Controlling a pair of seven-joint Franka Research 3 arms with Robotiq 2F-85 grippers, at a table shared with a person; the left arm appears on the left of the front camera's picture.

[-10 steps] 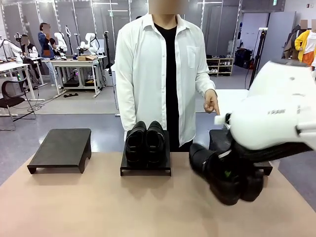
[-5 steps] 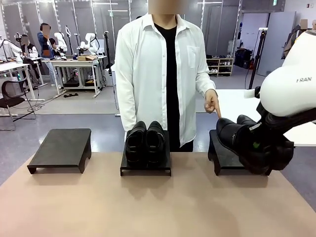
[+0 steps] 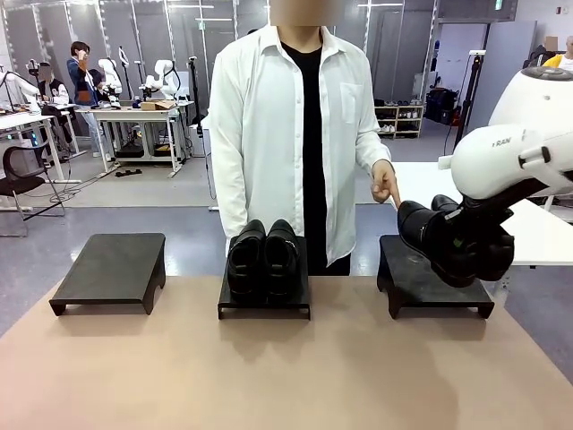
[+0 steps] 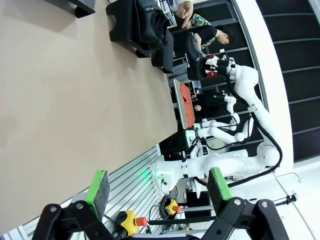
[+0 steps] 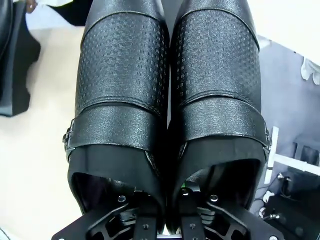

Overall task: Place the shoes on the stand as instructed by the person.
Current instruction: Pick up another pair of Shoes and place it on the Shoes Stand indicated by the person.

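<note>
Tan table (image 3: 269,367), three black stands: right gripper (image 5: 160,212) clamps the shoe pair (image 3: 439,240) above the right stand (image 3: 430,285); left gripper (image 4: 157,187) gapes.

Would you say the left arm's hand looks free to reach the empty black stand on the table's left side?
Probably yes. The left hand is open and holds nothing, bare tabletop lies before the empty black stand, and the right hand, carrying shiny black shoes, is far across the table.
</note>
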